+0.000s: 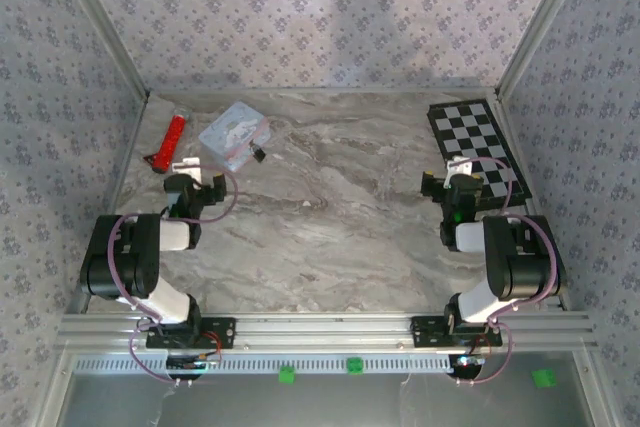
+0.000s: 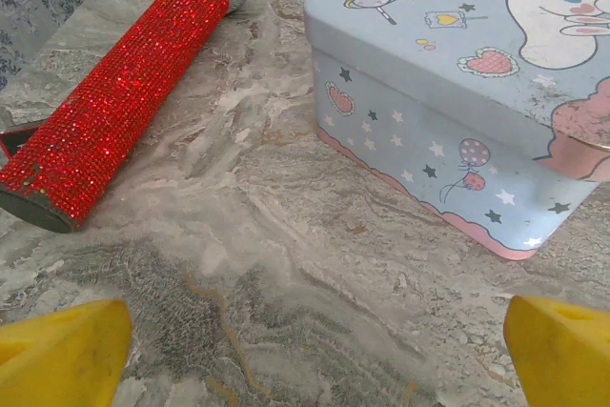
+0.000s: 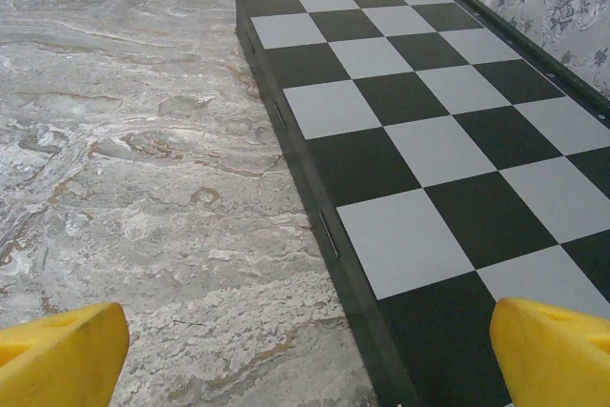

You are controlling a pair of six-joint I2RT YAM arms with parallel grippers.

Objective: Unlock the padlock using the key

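Top external view: the tiny black blocky padlock (image 1: 258, 154) lies on the grey marbled counter (image 1: 340, 227), just beside the near right corner of the pastel blue cartoon tin (image 1: 236, 133). The key cannot be made out. The left gripper (image 1: 192, 179) sits near the tin; the right gripper (image 1: 460, 175) sits beside the black-and-white chequered board (image 1: 478, 142).

Left wrist view: jaws spread wide and empty, facing the tin and the red glittered stick (image 2: 119, 92).

Right wrist view: jaws spread wide and empty, at the board's edge.

Assessment: opening step, nothing grasped. The next move calls for finding the key and steadying the padlock.
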